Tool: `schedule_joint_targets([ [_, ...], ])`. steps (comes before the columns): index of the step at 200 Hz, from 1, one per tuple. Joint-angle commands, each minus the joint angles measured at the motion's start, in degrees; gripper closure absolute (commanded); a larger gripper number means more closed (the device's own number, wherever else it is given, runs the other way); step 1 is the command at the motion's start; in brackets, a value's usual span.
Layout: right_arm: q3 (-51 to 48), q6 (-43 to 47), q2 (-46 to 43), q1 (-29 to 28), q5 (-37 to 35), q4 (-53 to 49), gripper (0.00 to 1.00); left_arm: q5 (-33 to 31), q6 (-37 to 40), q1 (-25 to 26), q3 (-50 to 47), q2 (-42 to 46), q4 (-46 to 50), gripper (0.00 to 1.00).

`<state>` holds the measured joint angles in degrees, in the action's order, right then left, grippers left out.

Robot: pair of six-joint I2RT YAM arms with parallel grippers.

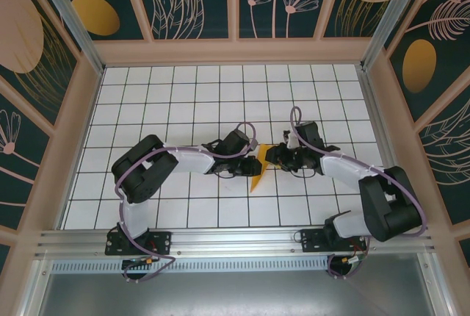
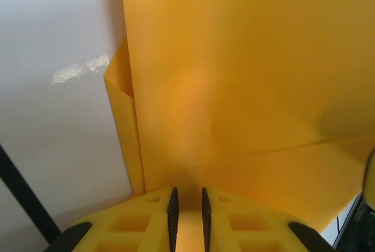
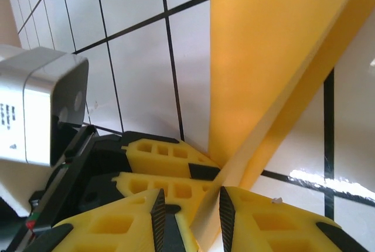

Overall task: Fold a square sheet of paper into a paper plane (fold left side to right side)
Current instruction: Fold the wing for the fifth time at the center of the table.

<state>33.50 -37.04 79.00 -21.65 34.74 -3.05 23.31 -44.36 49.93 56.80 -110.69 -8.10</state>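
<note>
The bright orange sheet of paper (image 1: 258, 172) is folded into a narrow, pointed paper plane shape and stands partly raised off the table between both arms. My left gripper (image 1: 248, 157) comes at it from the left. In the left wrist view its pads stand close together (image 2: 187, 200) with the paper (image 2: 246, 76) running between them. From the right comes my right gripper (image 1: 274, 156); its jaws (image 3: 190, 212) are apart, and a folded edge of the paper (image 3: 263, 58) passes between them beside the right pad. The left gripper's yellow fingers (image 3: 164, 152) are closing on the paper just ahead.
The white gridded tabletop (image 1: 183, 95) is fenced by a beige frame and patterned wall panels (image 1: 183, 0). Both arm bases stand at the near edge (image 1: 235, 239). The left wrist camera housing (image 3: 35, 111) sits close to my right gripper.
</note>
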Motion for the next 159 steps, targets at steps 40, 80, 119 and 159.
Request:
schedule_joint_targets([
  [40,3.3,-0.1,5.3,-0.4,-0.1,2.0,0.66,-3.3,1.6,0.0,0.3,-2.2,2.0,0.8],
  [80,3.5,0.0,7.0,-0.6,0.8,4.0,0.61,-4.0,1.6,0.1,0.1,-1.9,1.9,0.87],
  [119,4.3,2.5,5.9,-0.4,-1.8,-0.2,0.57,-4.5,1.7,0.0,0.5,-2.2,2.4,0.89],
  [159,0.2,2.6,-0.9,3.6,-0.6,-0.1,0.42,-5.2,1.6,0.0,0.6,-2.5,3.0,0.89],
])
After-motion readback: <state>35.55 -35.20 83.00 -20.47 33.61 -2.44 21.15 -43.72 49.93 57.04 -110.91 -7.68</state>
